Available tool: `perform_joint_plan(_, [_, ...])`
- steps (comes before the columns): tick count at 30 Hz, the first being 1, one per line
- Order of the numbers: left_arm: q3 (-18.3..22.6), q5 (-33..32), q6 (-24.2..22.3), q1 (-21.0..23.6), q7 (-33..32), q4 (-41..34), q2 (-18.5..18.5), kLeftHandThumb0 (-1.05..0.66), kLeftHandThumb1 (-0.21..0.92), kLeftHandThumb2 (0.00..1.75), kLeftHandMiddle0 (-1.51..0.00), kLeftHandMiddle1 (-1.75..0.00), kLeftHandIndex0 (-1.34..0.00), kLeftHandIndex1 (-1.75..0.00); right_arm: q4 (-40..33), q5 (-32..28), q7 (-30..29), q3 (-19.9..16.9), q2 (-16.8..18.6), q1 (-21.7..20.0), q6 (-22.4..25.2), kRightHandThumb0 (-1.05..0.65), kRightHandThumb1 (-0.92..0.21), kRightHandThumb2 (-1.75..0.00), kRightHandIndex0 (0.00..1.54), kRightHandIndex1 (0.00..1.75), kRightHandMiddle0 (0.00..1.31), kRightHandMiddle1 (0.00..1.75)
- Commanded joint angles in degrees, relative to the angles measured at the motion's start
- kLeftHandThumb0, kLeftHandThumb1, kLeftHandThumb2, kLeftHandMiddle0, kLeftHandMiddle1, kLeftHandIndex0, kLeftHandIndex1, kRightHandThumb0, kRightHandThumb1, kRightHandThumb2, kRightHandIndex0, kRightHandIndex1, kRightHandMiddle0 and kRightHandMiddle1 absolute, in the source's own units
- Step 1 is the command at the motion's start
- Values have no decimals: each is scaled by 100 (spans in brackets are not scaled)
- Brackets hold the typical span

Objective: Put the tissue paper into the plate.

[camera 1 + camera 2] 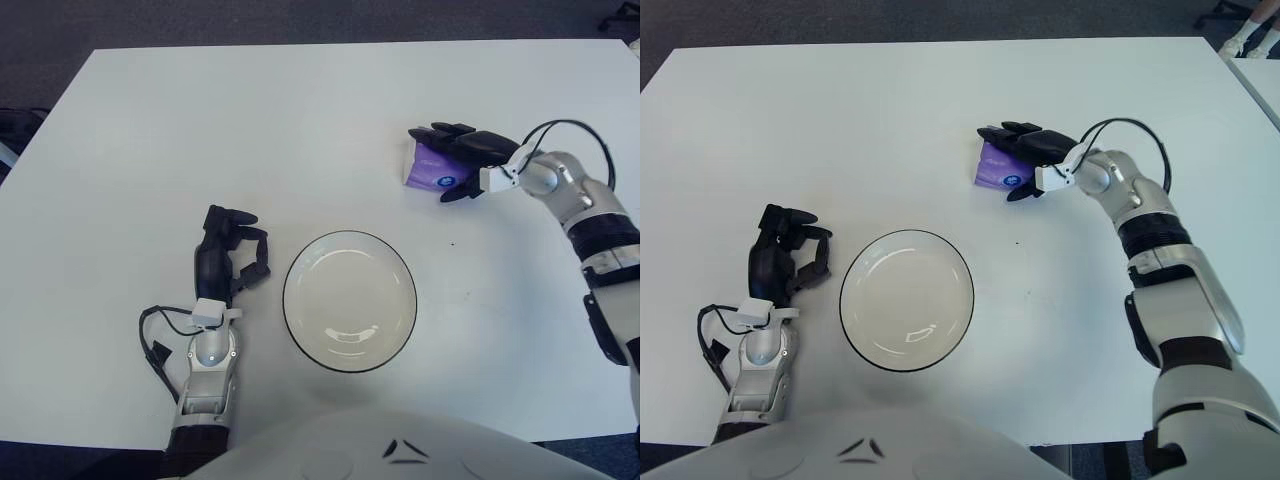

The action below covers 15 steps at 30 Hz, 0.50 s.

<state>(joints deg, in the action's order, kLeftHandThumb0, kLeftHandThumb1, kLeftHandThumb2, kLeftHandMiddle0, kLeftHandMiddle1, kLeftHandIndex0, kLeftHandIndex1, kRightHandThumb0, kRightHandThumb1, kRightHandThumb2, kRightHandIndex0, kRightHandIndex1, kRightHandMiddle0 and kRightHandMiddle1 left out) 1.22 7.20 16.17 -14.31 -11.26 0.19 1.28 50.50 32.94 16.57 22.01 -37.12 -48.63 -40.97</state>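
Observation:
The purple tissue pack lies on the white table, up and to the right of the plate. My right hand has come down over it. The black fingers drape across its top and far edge and the thumb presses its near right corner, so most of the pack is covered. It still sits on the table. The white plate with a dark rim stands near the front middle and holds nothing. My left hand shows just left of the plate, its fingers curled and holding nothing.
The white table runs wide to the left and to the back. A black cable loops by the left wrist. Dark floor lies past the table's far edge.

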Motion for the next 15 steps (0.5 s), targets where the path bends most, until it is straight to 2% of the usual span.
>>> perform_joint_plan(1, [-54,81,-221,-429,-39,486,74,-1,47,104,-64,-142,-33,-175,444,201,15,191,59,-40,-115,-101,-60,-45,0,0,0,0])
perform_joint_plan(15, [-71,98,-111,-447,-98,510,82,-1,49,101,-65,-138,-34,-175,972,123,-162,313,100,-222,-473,-101,-55,-52,0,0,0,0])
